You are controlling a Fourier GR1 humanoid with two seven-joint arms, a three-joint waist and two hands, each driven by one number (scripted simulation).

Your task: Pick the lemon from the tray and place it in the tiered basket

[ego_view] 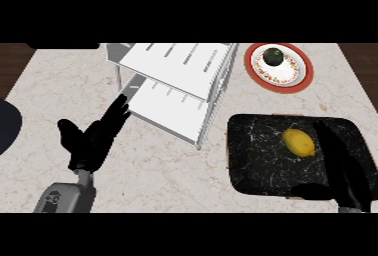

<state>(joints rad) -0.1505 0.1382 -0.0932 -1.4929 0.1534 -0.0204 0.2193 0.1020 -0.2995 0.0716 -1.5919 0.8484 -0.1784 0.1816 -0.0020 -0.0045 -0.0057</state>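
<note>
A yellow lemon [298,142] lies on the black marbled tray [255,165] at the right of the counter. My right hand [341,165] hovers over the tray's right side, fingers straight and pointing away, just right of the lemon and apart from it; its thumb sticks out to the left near the tray's front edge. The white tiered basket [181,80] stands at the middle back, its two slotted shelves bare. My left hand [92,137] rests open at the left, fingertips up, near the basket's lower left corner.
A red-rimmed plate [279,65] with a dark green round fruit on it sits at the back right, behind the tray. A dark rounded object [7,125] shows at the left edge. Pale marble counter lies between the basket and the tray's front.
</note>
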